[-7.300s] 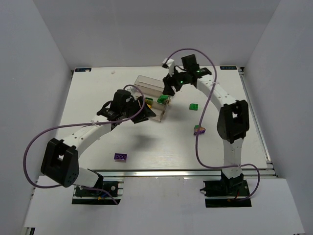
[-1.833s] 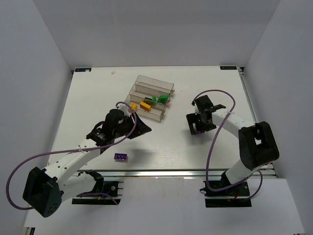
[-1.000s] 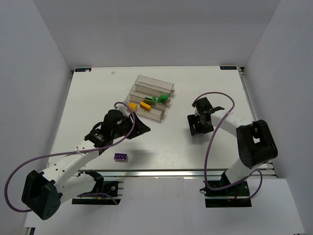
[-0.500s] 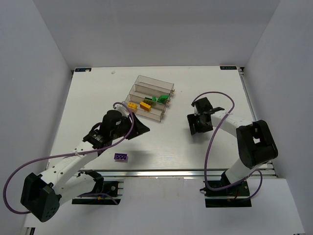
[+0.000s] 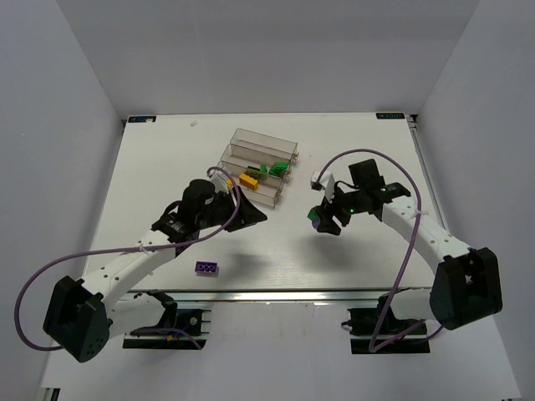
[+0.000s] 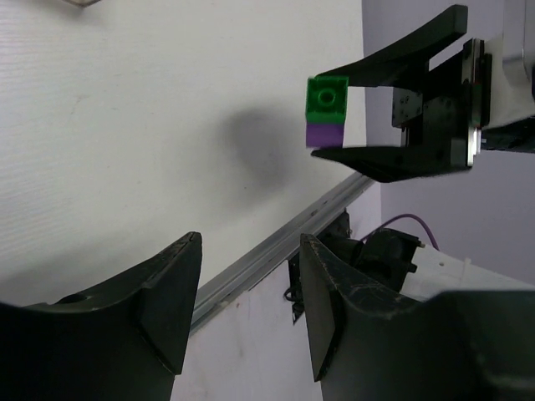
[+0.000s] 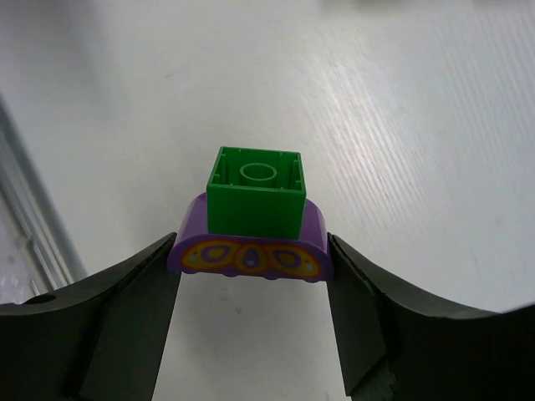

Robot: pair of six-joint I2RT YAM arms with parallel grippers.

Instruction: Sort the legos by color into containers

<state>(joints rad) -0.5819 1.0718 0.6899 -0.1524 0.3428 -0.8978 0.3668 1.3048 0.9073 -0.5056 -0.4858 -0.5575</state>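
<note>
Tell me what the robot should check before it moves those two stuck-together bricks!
1. Grip holds: ok. The right gripper clamps the purple piece, with the green brick stuck on top.
2. One colour only: not ok. Green and purple are joined, so they probably need splitting first.
3. Lifted off the table: ok, its shadow lies apart from it.
4. Left gripper free to help: ok, open and empty.
5. Room for purple: ok, the far bin looks empty.
6. Table sorted: not ok, a purple brick lies loose on it.
</note>
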